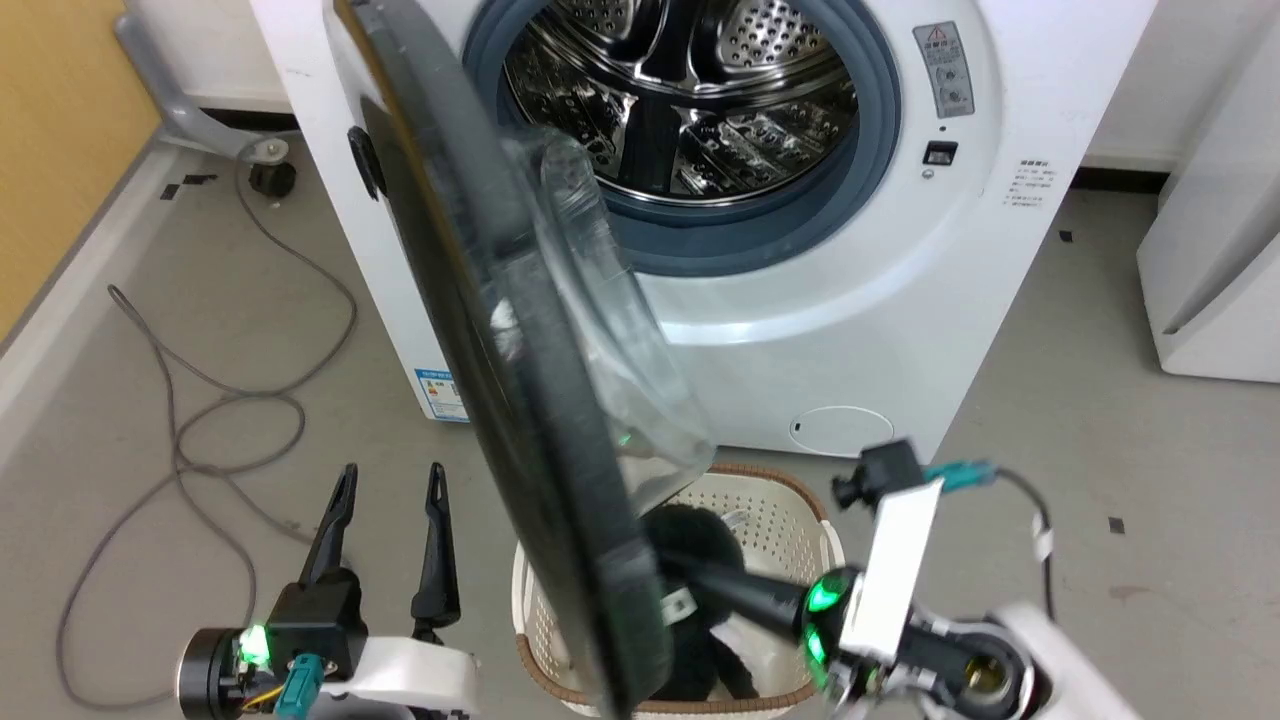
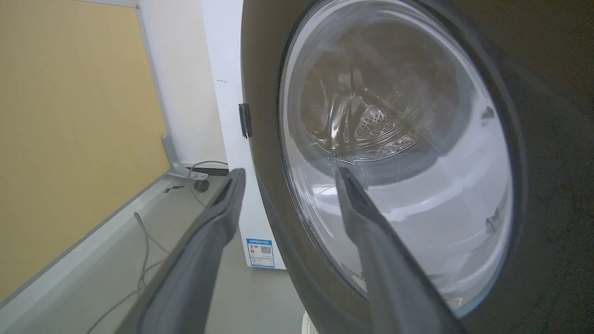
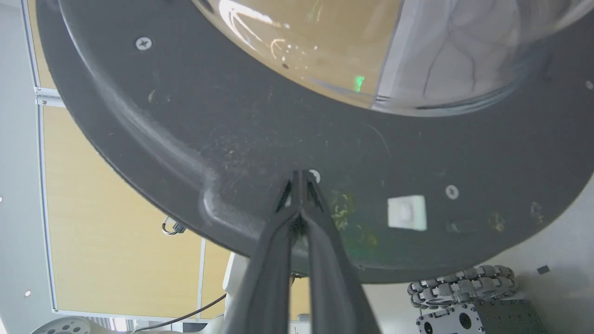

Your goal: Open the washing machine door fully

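Note:
The white washing machine [image 1: 900, 300] shows its steel drum [image 1: 680, 90] inside a grey rubber ring. Its black washing machine door [image 1: 480, 300] stands swung out, edge-on to the head view, its clear glass bowl [image 1: 610, 330] bulging toward the drum. My right gripper [image 1: 668, 575] is shut with nothing in it, its tips pressed on the door's inner black rim [image 3: 232, 139]; in the right wrist view that gripper [image 3: 301, 175] touches beside a screw. My left gripper [image 1: 388, 488] stands open on the door's outer side, apart from it. In the left wrist view that gripper [image 2: 290, 172] faces the door [image 2: 547, 139].
A white laundry basket [image 1: 790, 505] with dark clothes sits on the floor under the door. A grey cable [image 1: 200, 400] loops over the floor at left, beside a yellow wall [image 1: 50, 150]. Another white appliance [image 1: 1220, 250] stands at right. A blue label [image 1: 440, 395] marks the washer's lower corner.

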Robot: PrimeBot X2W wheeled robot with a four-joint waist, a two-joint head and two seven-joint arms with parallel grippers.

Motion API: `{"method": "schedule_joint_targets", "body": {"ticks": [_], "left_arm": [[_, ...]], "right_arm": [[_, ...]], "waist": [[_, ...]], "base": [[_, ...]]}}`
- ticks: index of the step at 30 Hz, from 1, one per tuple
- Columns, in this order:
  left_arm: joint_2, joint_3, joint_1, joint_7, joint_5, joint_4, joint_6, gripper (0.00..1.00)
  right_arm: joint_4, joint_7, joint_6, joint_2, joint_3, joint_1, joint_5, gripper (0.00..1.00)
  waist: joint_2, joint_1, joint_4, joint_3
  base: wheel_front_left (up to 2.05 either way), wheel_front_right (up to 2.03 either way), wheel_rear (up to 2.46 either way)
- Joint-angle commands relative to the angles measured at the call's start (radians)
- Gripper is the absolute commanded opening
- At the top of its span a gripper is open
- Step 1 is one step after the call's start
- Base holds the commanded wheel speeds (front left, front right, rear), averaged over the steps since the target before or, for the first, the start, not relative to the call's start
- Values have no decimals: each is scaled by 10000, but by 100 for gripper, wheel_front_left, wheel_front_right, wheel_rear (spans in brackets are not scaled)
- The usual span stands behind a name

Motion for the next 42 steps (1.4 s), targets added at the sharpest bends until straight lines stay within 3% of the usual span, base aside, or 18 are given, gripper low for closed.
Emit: {"method": "schedule_joint_targets", "body": {"ticks": [1, 6, 11, 18, 24, 27, 34, 39, 42], "left_arm": [[10, 46, 118, -53, 83, 21, -23, 100], [10, 162, 245, -53, 123, 86, -91, 100], [10, 260, 403, -53, 113, 121, -126, 100], [10, 382, 563, -53, -1, 48, -150, 100], [10, 509, 631, -53, -4, -18, -204, 100], [10, 593, 666, -53, 6, -55, -223, 100], [10, 730, 690, -53, 56, -152, -252, 100], [10, 781, 722, -53, 71, -189, -254, 100], [10, 805, 744, -53, 70, -206, -259, 100]], "right_arm": [[-107, -12, 12, 91, 38, 235, -16, 0], [-759, -338, 12, 215, 90, 821, -265, 0], [-1625, -1764, 12, 257, -611, 1223, -924, 0], [-2554, -5318, 12, 44, -1644, 1389, -3179, 0], [-2715, -8630, 12, -693, -1601, 1349, -5818, 0], [-2589, -8983, 12, -934, -1922, 1354, -7553, 0], [-3604, -9006, 12, -36, -3991, 2026, -12205, 0], [-3821, -9008, 12, 320, -4768, 2759, -14496, 0], [-3752, -9008, 12, 639, -5116, 3234, -15036, 0]], "waist": [[0, 2, 9, -46], [0, 2, 8, -236], [0, 2, -38, -469], [0, 2, -154, -615], [0, 2, -247, -697], [0, 2, -314, -725], [0, 2, -427, -745], [0, 2, -481, -787], [0, 2, -522, -793]], "base": [[0, 0, 0], [0, 0, 0], [0, 0, 0], [0, 0, 0], [0, 0, 0], [0, 0, 0], [0, 0, 0], [0, 0, 0], [0, 0, 0]]}}
